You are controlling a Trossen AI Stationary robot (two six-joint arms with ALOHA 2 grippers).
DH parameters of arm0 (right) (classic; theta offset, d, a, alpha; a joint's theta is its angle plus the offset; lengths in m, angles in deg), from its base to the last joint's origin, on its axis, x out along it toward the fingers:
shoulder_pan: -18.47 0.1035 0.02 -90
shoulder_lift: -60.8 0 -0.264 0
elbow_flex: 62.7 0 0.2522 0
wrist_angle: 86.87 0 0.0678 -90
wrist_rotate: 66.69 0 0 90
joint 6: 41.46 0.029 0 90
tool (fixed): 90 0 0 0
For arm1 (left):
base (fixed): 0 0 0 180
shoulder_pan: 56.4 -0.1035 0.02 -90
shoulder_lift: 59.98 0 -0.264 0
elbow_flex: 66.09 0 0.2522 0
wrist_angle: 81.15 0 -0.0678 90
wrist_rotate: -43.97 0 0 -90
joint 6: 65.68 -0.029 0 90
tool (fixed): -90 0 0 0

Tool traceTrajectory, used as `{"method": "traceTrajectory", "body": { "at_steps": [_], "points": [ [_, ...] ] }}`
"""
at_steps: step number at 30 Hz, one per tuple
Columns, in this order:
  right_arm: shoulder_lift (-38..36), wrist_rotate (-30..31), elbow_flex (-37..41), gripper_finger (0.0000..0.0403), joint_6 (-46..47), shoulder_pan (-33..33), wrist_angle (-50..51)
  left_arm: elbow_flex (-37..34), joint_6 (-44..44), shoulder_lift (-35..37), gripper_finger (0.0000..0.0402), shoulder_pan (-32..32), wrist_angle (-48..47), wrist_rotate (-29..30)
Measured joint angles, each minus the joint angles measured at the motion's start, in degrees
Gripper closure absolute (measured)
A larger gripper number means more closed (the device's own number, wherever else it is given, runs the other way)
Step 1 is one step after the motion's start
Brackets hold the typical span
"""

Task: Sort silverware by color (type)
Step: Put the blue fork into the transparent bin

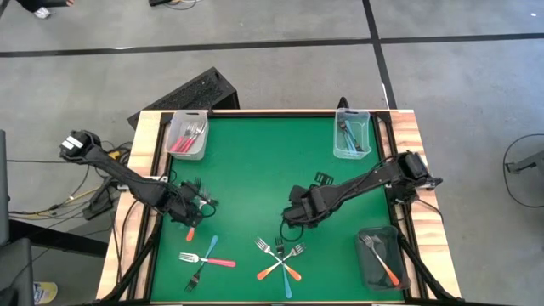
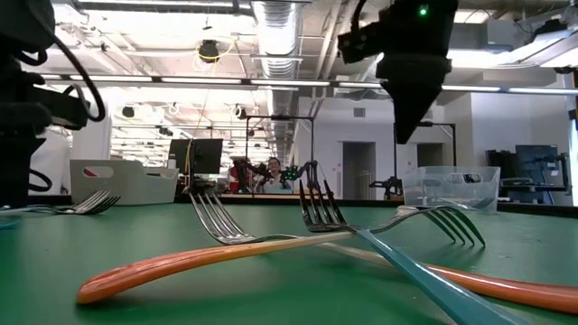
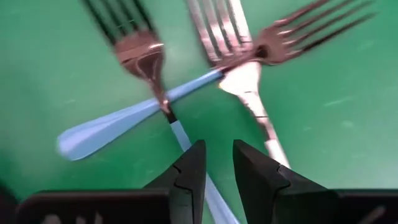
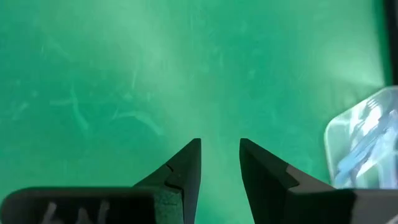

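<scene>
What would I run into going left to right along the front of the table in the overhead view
The left gripper over a fork pile → a pink-handled fork crossed with a blue-handled fork → a pile of crossed orange and blue forks → the right gripper just behind that pile → the dark bin holding an orange fork.

The floor [image 1: 280, 72] around the tabletop was grey concrete crossed by dark seams, with cables [image 1: 51, 204] trailing at both sides. Overhead ran silver ductwork [image 2: 280, 27] and long strip lights [image 2: 181, 83]. White walls [image 2: 506, 117] stood behind, with dark monitors [image 2: 203, 155] and a seated person [image 2: 274, 173] far back.
</scene>
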Motion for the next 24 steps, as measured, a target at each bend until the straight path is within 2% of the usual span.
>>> {"method": "traceTrajectory", "body": {
  "at_steps": [10, 17, 24],
  "points": [
    [-0.2, 1.2, 0.0, 0.0269, 0.0, -0.2, -0.1, 2.1, -1.9, 0.0, 0.0334, 0.0, 0.6, 0.8],
    [-0.2, 1.2, 0.0, 0.0269, 0.0, -0.2, 2.7, 5.0, -3.0, 0.0, 0.0334, 0.0, -4.1, 3.2],
    [-0.8, 0.5, 0.0, 0.0269, 0.0, 0.0, 3.1, 5.0, -7.5, 0.0, 0.0334, 1.3, 2.9, 1.7]
  ]
}}
